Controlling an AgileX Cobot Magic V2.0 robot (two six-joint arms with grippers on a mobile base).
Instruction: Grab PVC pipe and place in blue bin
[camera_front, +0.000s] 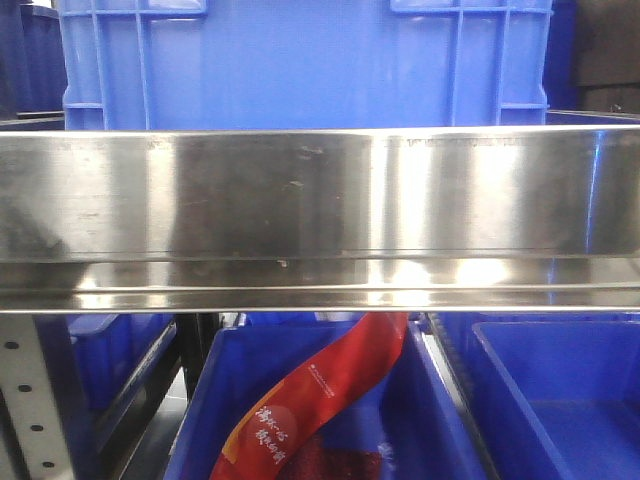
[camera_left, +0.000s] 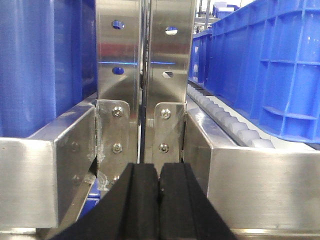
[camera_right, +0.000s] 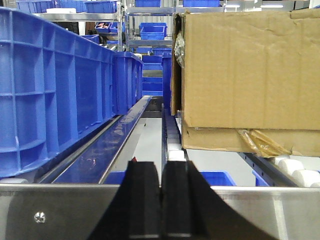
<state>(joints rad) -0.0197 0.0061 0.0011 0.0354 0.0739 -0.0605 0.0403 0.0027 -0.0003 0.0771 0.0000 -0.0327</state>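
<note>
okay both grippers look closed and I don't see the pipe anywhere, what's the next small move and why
Probably lower an arm toward the lower blue bin to look for the pipe. Neither wrist view shows it: the shut left gripper faces steel uprights, the shut right gripper a cardboard box.

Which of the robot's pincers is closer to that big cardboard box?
Right. The right pincer, shut, has the cardboard box ahead to its right. The left pincer, shut, faces steel uprights; no box there.
</note>
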